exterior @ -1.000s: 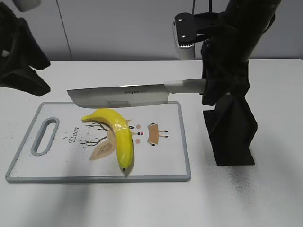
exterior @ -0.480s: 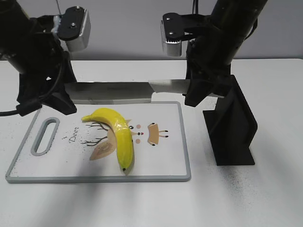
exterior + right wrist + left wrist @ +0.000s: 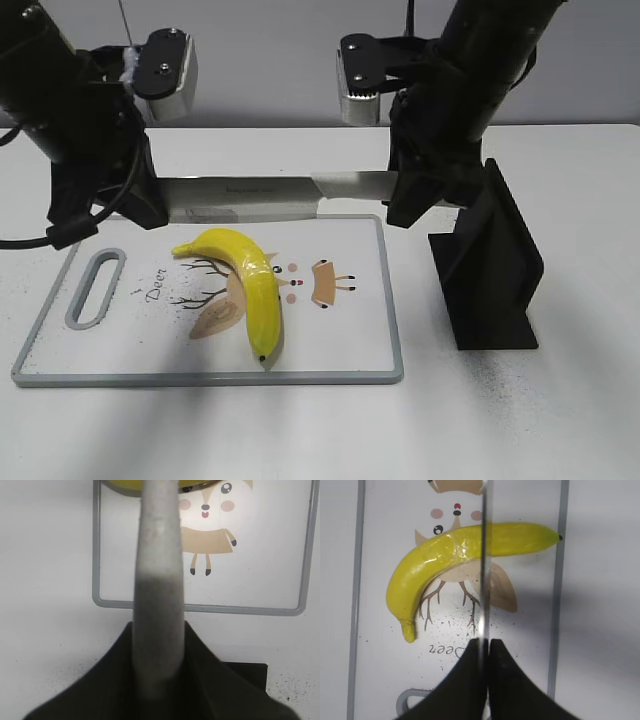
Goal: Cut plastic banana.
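Note:
The plastic banana [image 3: 250, 285] lies whole on the white cutting board [image 3: 350, 345]; it also shows in the left wrist view [image 3: 445, 555], and only a sliver shows in the right wrist view [image 3: 125, 486]. A large knife [image 3: 260, 196] hangs level above the board's far edge. My right gripper [image 3: 415, 195] is shut on the knife's grey handle [image 3: 157, 580]. My left gripper [image 3: 150, 205] is shut on the blade's tip end, with the blade edge-on between its fingers [image 3: 484, 645] and crossing over the banana's middle.
A black knife stand [image 3: 490, 270] rises right of the board on the white table. The board has a grey rim, a handle slot [image 3: 95, 288] at its left end and a deer drawing [image 3: 325, 283].
My left arm came in from the left and closed on the blade's tip end. The knife and my right gripper shifted a little left and lower.

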